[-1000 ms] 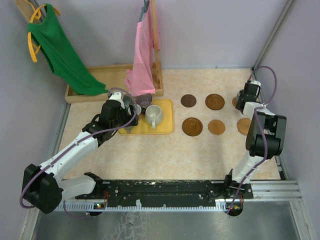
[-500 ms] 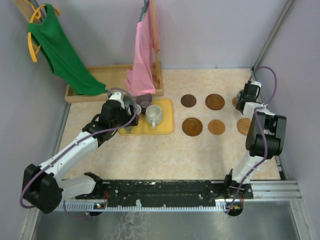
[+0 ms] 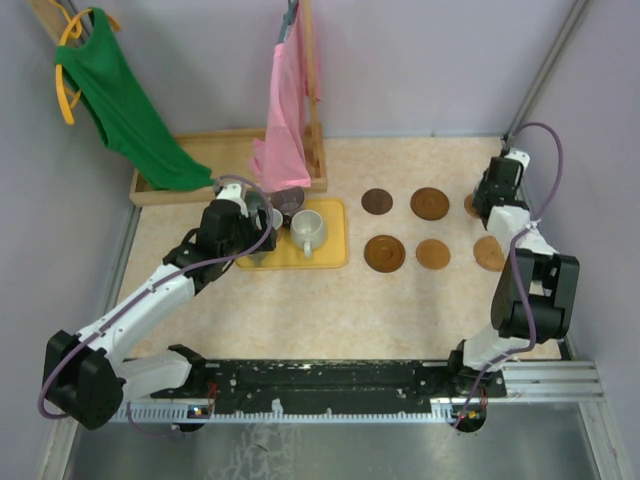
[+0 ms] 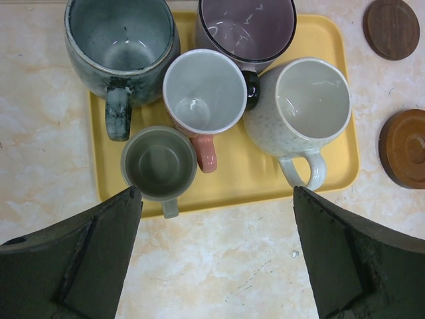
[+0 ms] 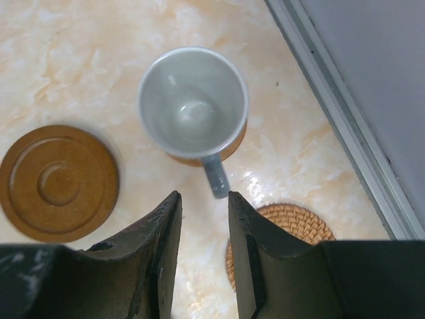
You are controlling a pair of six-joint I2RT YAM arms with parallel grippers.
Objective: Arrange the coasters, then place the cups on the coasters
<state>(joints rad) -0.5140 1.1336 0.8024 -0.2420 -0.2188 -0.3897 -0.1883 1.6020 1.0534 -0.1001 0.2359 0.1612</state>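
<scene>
Several cups stand packed on a yellow tray [image 4: 335, 169]: a dark grey-green one [image 4: 119, 40], a mauve one [image 4: 247, 26], a white one with a pink handle [image 4: 202, 90], a small green one [image 4: 159, 163] and a cream one [image 4: 312, 103]. My left gripper [image 4: 217, 196] hovers open at the tray's near edge, holding nothing. A pale blue-grey cup [image 5: 192, 103] sits on a brown coaster [image 5: 234, 147] at the far right. Its handle points at my right gripper [image 5: 203, 199], which is partly open just in front of it. Other coasters [image 3: 384, 253] lie in two rows.
A woven coaster [image 5: 295, 226] lies under the right fingers, and a ridged brown one [image 5: 58, 183] to the left of the cup. The metal wall rail [image 5: 339, 100] runs close on the right. A wooden rack [image 3: 200, 150] with green [image 3: 125, 110] and pink [image 3: 282, 115] garments stands behind the tray.
The right gripper's jaws have parted and its wrist has shifted slightly toward the back of the table. The left arm has not moved.
</scene>
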